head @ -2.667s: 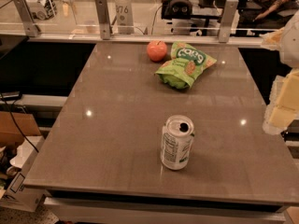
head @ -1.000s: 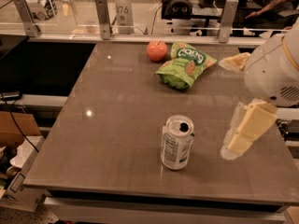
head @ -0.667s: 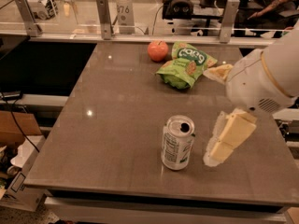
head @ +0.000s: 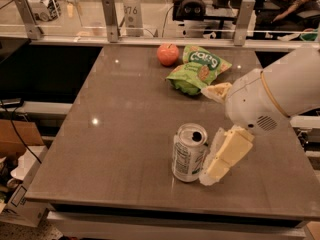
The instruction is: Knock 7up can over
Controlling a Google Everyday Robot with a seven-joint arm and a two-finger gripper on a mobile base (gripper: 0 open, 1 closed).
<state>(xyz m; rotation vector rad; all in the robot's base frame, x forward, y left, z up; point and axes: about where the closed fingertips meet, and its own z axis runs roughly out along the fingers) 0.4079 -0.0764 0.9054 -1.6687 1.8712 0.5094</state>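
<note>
one view: camera view only.
can: the 7up can [head: 189, 154] stands upright near the front edge of the table [head: 120, 134], long axis vertical.
gripper: your gripper [head: 216, 165] is just beside the can on its picture-right side, perhaps touching. it is spread wide open.
coming move: likely a sideways push toward picture-left.
writing: the can's print is too fine to read.

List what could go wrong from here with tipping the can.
1. The cream gripper sits low beside the upright white-and-green aluminium 7up can; a low push may slide it instead of tipping it.
2. The can stands near the front edge of the grey table; once toppled it could roll off.
</note>
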